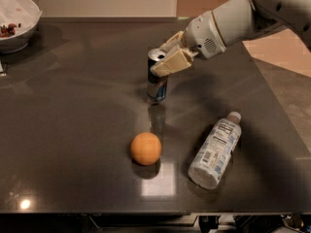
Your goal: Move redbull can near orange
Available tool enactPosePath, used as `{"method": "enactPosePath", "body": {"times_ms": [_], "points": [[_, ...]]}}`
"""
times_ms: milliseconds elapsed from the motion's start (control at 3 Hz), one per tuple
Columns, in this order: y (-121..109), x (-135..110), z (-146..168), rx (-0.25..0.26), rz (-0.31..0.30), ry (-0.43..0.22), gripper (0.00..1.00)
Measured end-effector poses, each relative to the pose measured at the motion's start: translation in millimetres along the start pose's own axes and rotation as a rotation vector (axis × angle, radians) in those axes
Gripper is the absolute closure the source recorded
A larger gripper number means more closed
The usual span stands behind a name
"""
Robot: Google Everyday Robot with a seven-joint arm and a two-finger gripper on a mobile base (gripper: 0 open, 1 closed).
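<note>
The redbull can [157,87] is a slim dark blue and silver can with a silver top, upright at the middle of the dark table [73,110]. My gripper [160,61] reaches in from the upper right and is shut on the can's upper part, one tan finger [171,62] across its front. I cannot tell whether the can's base touches the table. The orange [146,148] is round and sits on the table, nearer the front edge than the can and slightly to the left, about a can's height away.
A clear plastic bottle with a white label [215,150] lies on its side to the right of the orange. A white bowl with dark bits [14,21] stands at the back left corner. The table's front edge runs along the bottom.
</note>
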State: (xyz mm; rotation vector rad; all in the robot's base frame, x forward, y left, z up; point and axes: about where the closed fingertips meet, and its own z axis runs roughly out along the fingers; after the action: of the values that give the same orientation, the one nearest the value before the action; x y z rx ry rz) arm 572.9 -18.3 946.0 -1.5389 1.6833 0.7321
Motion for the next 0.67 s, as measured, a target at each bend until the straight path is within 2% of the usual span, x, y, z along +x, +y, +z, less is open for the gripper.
{"method": "enactPosePath", "body": {"times_ms": [667], "points": [[46,5,-2,-0.107,-0.052,-0.008,1.00]]}}
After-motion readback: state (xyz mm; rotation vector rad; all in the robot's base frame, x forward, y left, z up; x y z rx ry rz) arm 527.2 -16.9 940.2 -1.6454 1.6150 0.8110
